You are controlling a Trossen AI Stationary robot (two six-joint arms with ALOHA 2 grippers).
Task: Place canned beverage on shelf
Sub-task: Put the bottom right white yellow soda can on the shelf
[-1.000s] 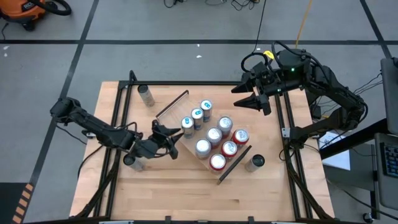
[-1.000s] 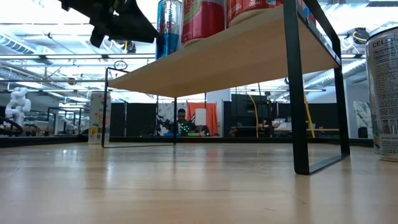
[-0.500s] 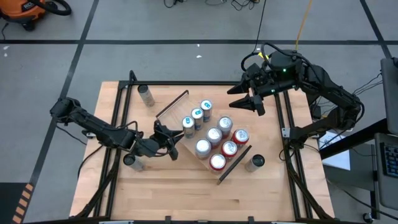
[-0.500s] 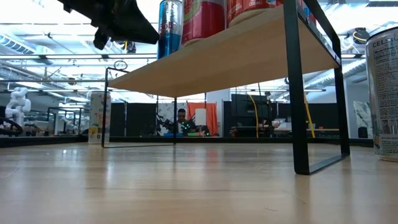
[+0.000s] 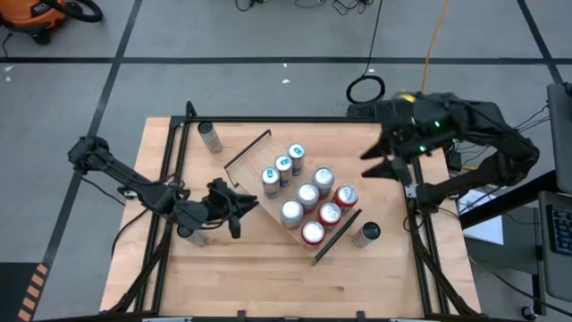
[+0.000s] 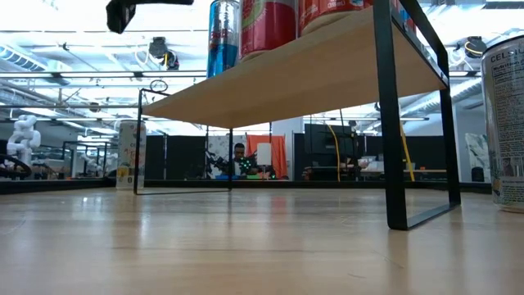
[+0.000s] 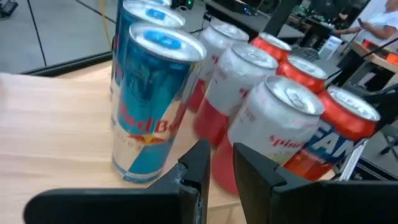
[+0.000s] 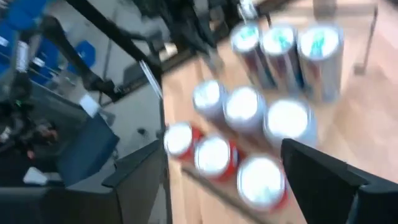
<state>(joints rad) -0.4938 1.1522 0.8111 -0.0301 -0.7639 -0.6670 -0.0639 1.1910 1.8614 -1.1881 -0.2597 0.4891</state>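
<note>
Just off the shelf's nine o'clock edge, the left gripper [image 5: 234,207] has its fingers [image 7: 200,163] drawn nearly together with only a thin slit between them, and nothing in it. Straight ahead of those tips stands a blue energy-drink can [image 7: 151,102], upright on the shelf [image 5: 273,217], first in a row of three slim blue-topped ones. Beyond it sit silver and red cans [image 5: 313,206] (nine on the board in all). At about two o'clock the right gripper [image 5: 387,167] hangs above the table's edge, jaws spread wide and empty. Loose cans [image 5: 365,233] remain on the table [image 5: 268,277] at five, eight and eleven o'clock.
</note>
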